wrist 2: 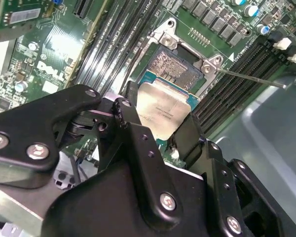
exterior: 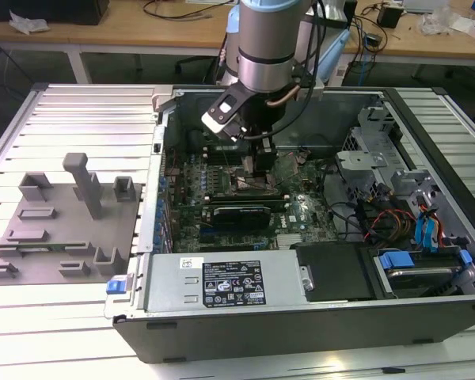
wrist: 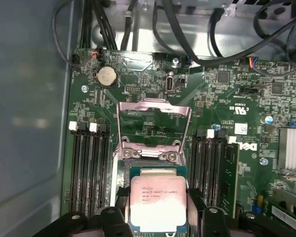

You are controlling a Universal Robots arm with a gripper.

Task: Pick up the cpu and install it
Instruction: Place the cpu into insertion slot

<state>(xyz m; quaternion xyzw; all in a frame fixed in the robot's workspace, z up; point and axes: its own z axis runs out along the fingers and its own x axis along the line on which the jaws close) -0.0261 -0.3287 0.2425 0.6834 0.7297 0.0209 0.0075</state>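
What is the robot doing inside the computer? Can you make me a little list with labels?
Place: open computer case, motherboard showing
Arm: reaches down into the case
Jaws: shut on the cpu, one on each side
Cpu: silvery lid up, partly over the socket, not seated in it
Socket: open, contact field bare, load plate raised
Beside socket: memory slots on both sides

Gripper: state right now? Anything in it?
Gripper: closed on the cpu, fingers on two opposite edges, at the open socket.
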